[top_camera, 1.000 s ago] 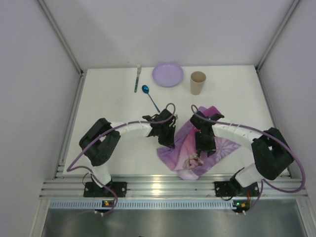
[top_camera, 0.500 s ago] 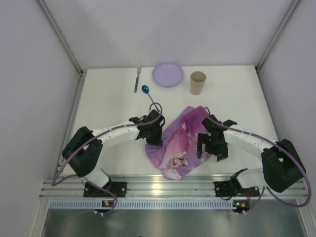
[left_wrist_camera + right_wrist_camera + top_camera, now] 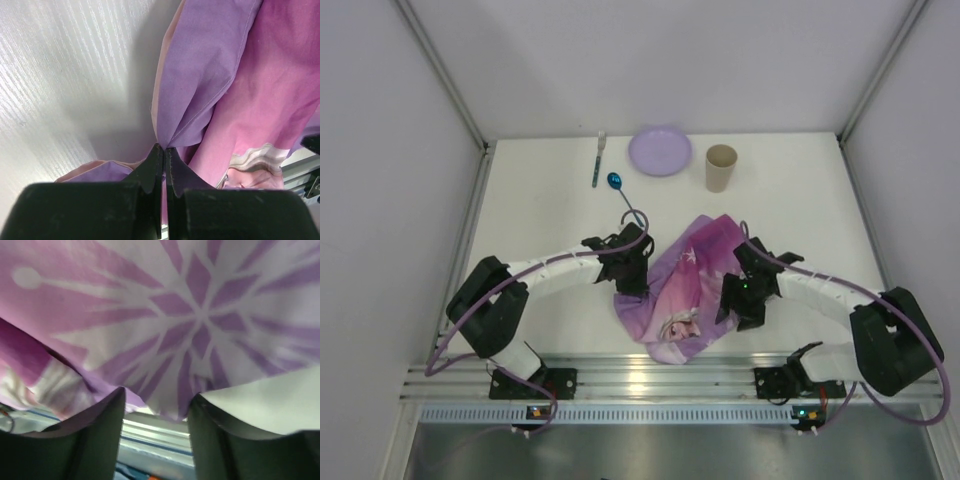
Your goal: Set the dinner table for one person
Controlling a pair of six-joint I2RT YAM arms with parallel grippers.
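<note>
The purple princess placemat (image 3: 688,272) lies crumpled on the white dinner table (image 3: 540,200), near the front rail. My left gripper (image 3: 631,278) is shut on the placemat's left edge; in the left wrist view the jaws (image 3: 164,148) pinch a fold of purple cloth (image 3: 200,65). My right gripper (image 3: 737,300) is at the placemat's right side. In the right wrist view its fingers (image 3: 156,396) stand wide apart, with the snowflake-printed cloth (image 3: 195,310) hanging just above and between them, not clamped.
A purple plate (image 3: 660,150), a beige cup (image 3: 721,167), a blue spoon (image 3: 621,192) and a teal-handled utensil (image 3: 599,160) lie at the back of the table. The aluminium rail (image 3: 660,378) runs along the near edge, white walls on both sides.
Over the last second both grippers moved apart and the placemat shifted left, face side showing. Since half a second ago the right gripper shifted slightly left; the left has held still.
</note>
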